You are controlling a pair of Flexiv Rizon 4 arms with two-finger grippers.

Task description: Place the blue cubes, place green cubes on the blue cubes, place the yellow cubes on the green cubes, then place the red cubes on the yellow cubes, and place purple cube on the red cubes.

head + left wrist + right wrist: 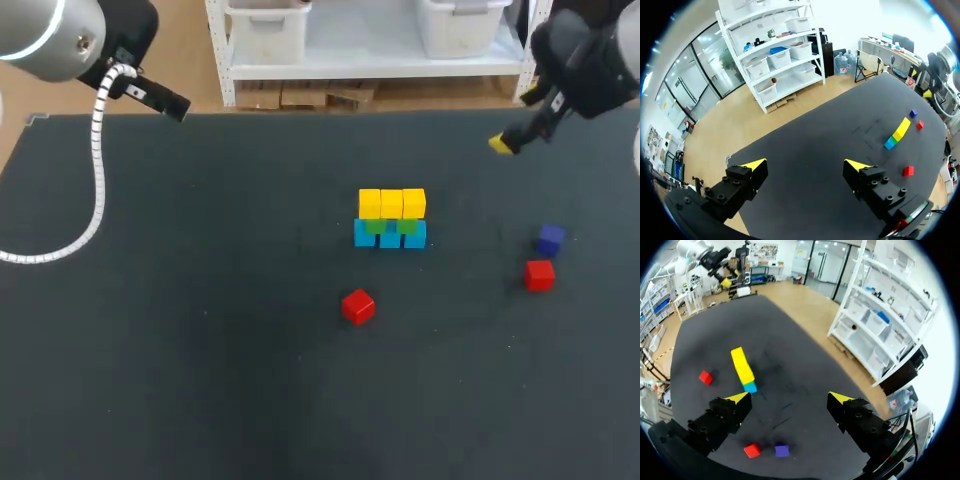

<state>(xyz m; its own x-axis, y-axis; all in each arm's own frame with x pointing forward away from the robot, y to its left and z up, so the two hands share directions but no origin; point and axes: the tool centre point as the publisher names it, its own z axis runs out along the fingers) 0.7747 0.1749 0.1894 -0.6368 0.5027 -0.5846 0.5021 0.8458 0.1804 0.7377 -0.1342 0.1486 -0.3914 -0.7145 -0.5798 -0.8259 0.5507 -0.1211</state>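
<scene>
Left claw (806, 165) hangs open and empty over the dark table (805, 130), with the cube stack far ahead of it and off to one side. Right claw (789, 397) is also spread wide and holds nothing. Ahead of the right claw stands the stack: a row of blue cubes (750, 387) on the table, green cubes (407, 226) on them, and yellow cubes (742, 365) on top. A red cube (752, 450) and the purple cube (782, 450) lie near each other under the right claw. The second red cube (705, 376) lies loose near the stack, apart from it.
</scene>
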